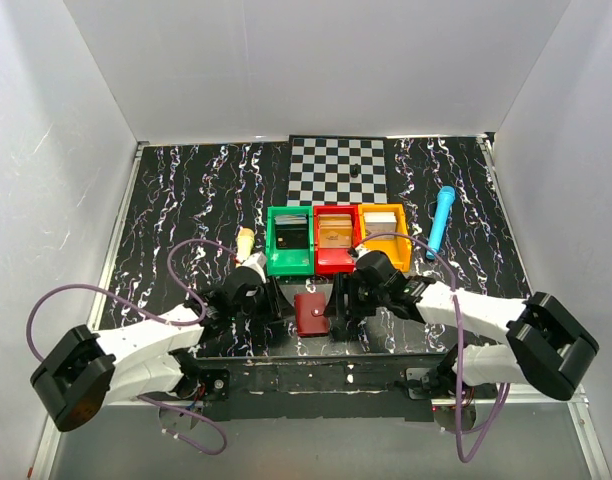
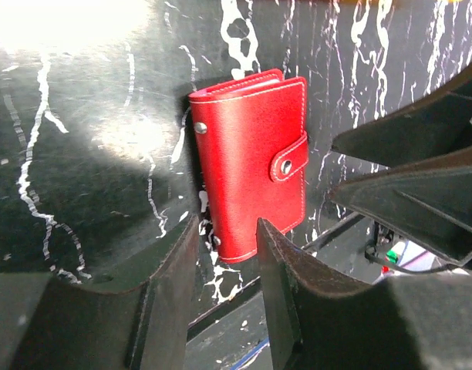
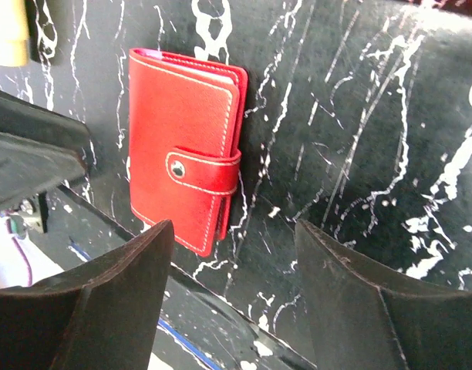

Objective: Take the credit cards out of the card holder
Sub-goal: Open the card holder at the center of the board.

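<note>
The card holder [image 1: 311,314] is a dark red case lying closed and flat on the black marbled mat near its front edge, its snap strap fastened. It also shows in the left wrist view [image 2: 251,162] and the right wrist view [image 3: 186,146]. No cards lie on the mat around it. My left gripper [image 1: 277,298] is open just left of the case, its fingertips [image 2: 278,239] near the case's near end. My right gripper [image 1: 341,300] is open just right of the case, empty, over bare mat [image 3: 232,239].
Green [image 1: 290,240], red [image 1: 335,239] and orange [image 1: 384,235] bins stand in a row behind the case, each with small items inside. A checkered board [image 1: 339,167] lies beyond them. A blue toy microphone lies at the right, a cork-like piece [image 1: 245,241] at the left.
</note>
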{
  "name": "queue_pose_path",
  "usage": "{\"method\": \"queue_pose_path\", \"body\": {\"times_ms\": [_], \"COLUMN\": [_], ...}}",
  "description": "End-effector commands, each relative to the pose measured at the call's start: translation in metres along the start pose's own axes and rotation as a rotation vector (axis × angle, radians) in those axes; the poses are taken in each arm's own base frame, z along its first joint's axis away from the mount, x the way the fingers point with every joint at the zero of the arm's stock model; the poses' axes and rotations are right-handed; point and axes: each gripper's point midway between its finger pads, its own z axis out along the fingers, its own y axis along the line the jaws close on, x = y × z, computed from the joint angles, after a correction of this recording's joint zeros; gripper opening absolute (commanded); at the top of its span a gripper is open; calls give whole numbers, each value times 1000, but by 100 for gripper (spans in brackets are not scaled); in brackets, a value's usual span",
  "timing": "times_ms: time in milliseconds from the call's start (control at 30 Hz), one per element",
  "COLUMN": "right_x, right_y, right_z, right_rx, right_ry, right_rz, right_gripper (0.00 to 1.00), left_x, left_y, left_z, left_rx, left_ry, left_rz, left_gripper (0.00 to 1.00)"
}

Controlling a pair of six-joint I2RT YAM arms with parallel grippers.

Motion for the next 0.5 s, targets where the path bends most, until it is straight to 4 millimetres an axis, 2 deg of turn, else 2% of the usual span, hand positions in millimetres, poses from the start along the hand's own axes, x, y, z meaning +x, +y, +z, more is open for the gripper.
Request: {"method": "queue_pose_path", "body": {"times_ms": [0, 233, 467], "right_x": [-30, -28, -27], "right_y": [38, 36, 27], "right_z": [6, 18, 23], "right_rx": [-123, -112, -82], "right_ry": [-77, -48, -41], "right_rz": [4, 17, 34], "right_gripper": [70, 67, 66], "left_x": [-4, 3, 11], "left_y": [-22, -16, -5], "left_z": [9, 26, 32], "left_rx": [92, 52, 17], "left_ry": [12, 78, 101], "left_rz": [25, 26, 16], "left_gripper": [34, 28, 26]}}
